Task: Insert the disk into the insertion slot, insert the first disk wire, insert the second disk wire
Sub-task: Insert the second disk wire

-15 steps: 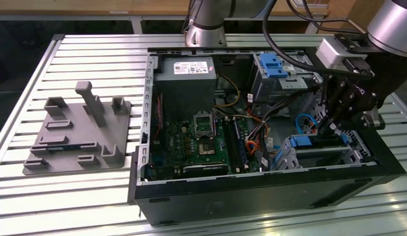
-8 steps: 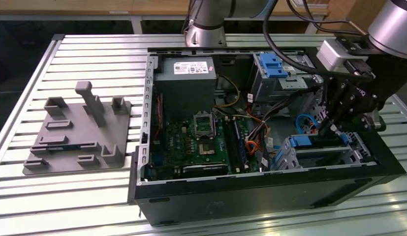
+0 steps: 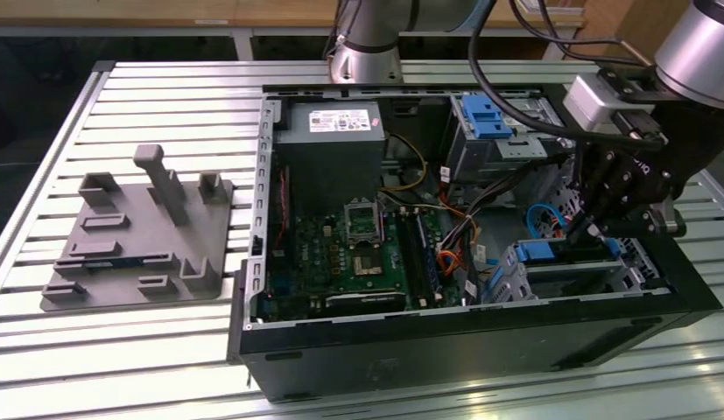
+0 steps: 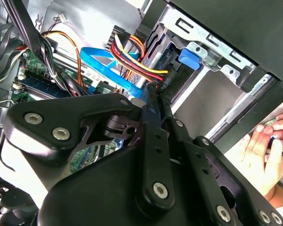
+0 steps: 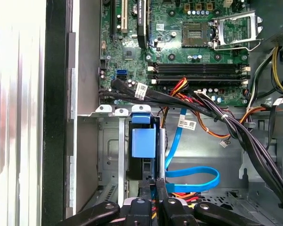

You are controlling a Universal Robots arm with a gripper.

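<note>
The black linkage gripper (image 5: 151, 190) hangs over the blue-framed silver disk (image 5: 144, 141), fingers pinched nearly together on something thin; what, I cannot tell. The disk sits inside the perforated silver insertion slot (image 5: 108, 150), ready for cabling. Beyond, the green motherboard (image 5: 198, 42).

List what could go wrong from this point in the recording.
1. The gripper works among loose cables; the blue flat cable beside it could snag or be pinched.
2. The red, yellow and black wire bundle lies near the disk and could be pulled.
3. A person's hand rests close beside the case.
</note>
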